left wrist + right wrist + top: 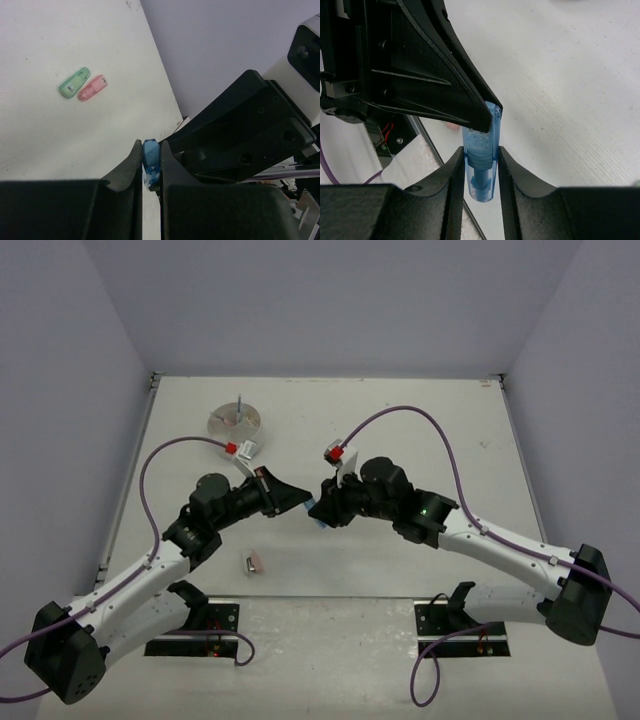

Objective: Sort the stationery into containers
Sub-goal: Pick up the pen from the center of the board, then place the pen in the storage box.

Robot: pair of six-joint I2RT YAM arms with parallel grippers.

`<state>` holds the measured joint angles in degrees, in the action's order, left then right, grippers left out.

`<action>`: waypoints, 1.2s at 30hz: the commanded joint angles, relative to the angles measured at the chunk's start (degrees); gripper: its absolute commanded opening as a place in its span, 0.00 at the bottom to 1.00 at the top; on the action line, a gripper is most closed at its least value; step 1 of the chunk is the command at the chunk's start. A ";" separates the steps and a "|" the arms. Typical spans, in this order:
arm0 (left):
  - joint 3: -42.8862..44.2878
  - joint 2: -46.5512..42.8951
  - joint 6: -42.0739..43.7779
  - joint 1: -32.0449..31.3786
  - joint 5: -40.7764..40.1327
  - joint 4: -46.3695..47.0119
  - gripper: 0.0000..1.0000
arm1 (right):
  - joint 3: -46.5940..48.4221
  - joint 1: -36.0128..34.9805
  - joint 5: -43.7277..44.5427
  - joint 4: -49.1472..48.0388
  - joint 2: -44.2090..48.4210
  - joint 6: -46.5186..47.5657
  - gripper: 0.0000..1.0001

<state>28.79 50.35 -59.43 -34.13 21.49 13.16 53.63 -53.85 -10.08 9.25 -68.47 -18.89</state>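
Both arms meet over the middle of the bench [420,420], pincer tip to pincer tip. The left pincer [151,150] is closed on a blue capsule [151,159], with one finger pressed to each side. The right pincer [481,156] is opening around the same blue capsule lower down, its fingers [456,175] easing off both flanks. The capsule is off the bench, held by the left pincer. One left fingertip overlaps its upper end in the right wrist view. A green capsule [74,82] and a pink capsule [92,87] lie side by side on the bench, nearly touching and apart from the arms. The white dish [222,426] sits at the far left of the bench, well apart from both pincers.
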 commanded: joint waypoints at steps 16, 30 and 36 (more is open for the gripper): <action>32.19 19.62 20.02 16.71 -55.09 -29.83 0.00 | -9.57 6.52 22.21 -0.33 13.22 -1.91 0.99; 31.50 30.87 17.24 34.13 -47.23 -9.48 0.00 | -11.26 7.00 22.91 -0.25 14.03 -0.07 0.99; 31.42 34.58 17.27 36.22 -41.58 -2.97 0.00 | -11.09 7.09 22.93 -0.11 13.22 0.16 0.99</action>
<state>59.35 83.89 -41.82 0.87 -23.50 0.18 42.68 -47.16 11.11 9.84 -55.70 -19.65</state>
